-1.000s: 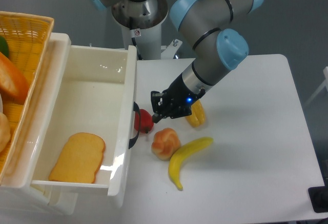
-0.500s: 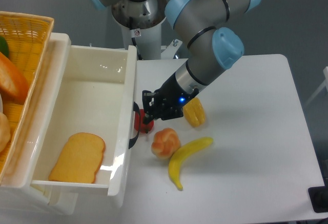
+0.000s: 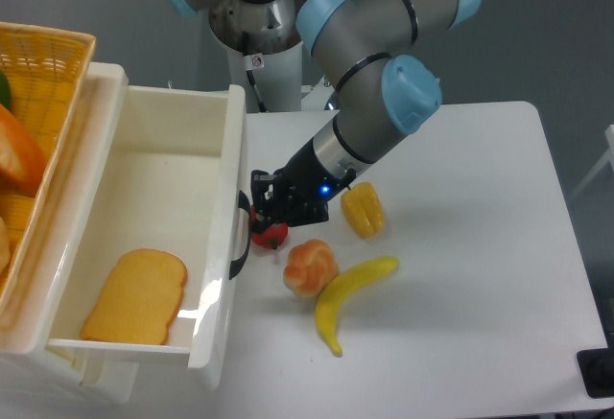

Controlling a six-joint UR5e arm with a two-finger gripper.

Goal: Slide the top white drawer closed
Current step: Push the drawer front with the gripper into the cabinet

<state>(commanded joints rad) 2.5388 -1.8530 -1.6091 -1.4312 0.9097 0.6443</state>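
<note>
The top white drawer (image 3: 158, 174) stands pulled out at the left, its front panel facing right with a dark curved handle (image 3: 239, 237). A slice of toast (image 3: 134, 296) lies inside it. My gripper (image 3: 259, 210) is pressed against the drawer front just above the handle. Its fingers look close together, but whether they are open or shut does not show. A red item (image 3: 271, 235) lies right under the gripper.
A yellow wicker basket (image 3: 43, 64) with food sits on the cabinet at the far left. On the white table (image 3: 460, 294) lie a peach-coloured pastry (image 3: 310, 267), a banana (image 3: 347, 294) and a yellow pepper (image 3: 363, 210).
My gripper moved left until it reached the drawer front. The drawer has shifted a little to the left, into the cabinet.
</note>
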